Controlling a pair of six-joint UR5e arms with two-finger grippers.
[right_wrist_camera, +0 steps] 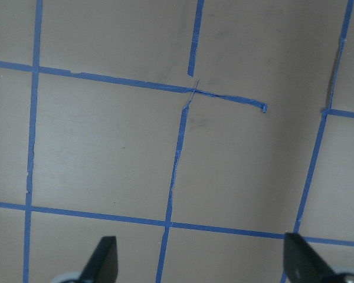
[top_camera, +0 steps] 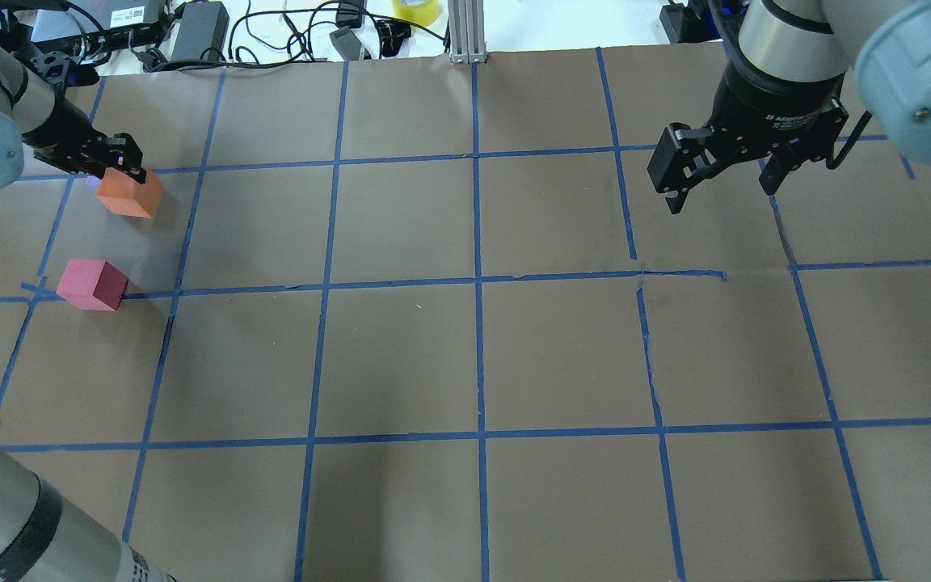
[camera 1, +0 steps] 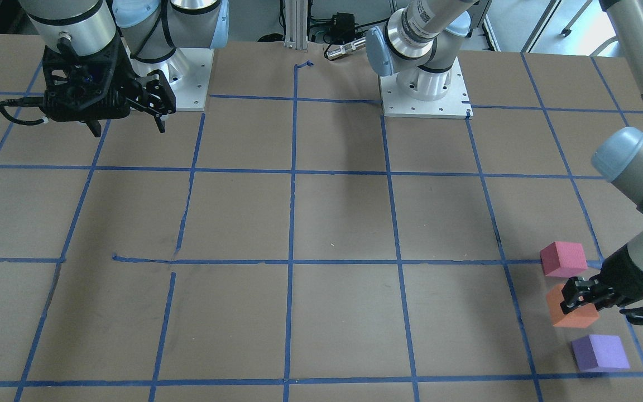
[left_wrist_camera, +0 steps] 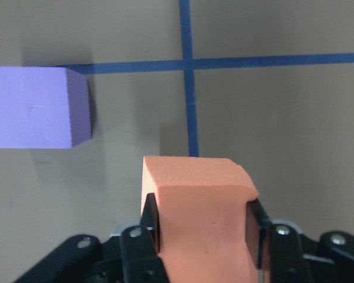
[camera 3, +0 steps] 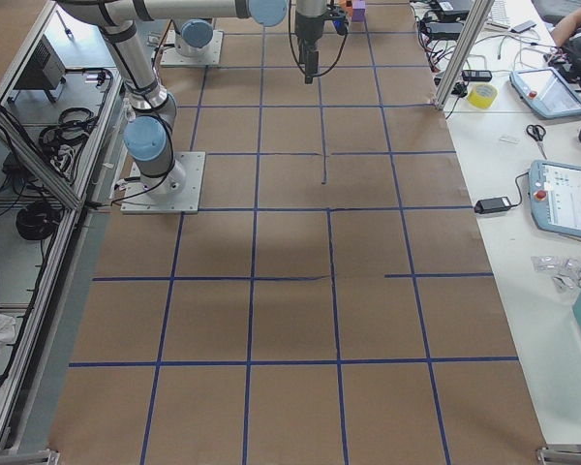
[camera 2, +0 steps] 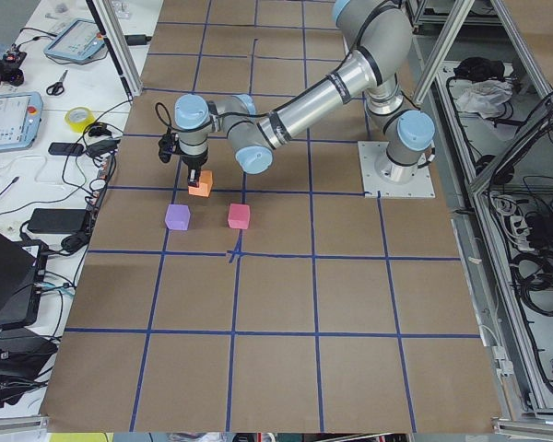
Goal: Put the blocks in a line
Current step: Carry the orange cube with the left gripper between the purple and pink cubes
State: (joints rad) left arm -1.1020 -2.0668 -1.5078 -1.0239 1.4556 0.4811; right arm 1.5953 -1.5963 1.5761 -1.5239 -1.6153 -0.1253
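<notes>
The left claw is clamped on the orange block, between the pinkish-red block and the purple block on the counter. The right claw hangs spread and empty, well apart.

Overhead, the orange block sits offset from the pinkish-red one, and the arm hides the purple one.

The left side view puts orange off the line through the other two, so there is no row yet.

In the left wrist view the fingers dent the foam. On release it may spring, cling and skew, or nudge the purple block just beside it. A cube has no long axis; its front face runs parallel to the blue tape.

The right wrist view shows only taped counter between splayed fingers.
</notes>
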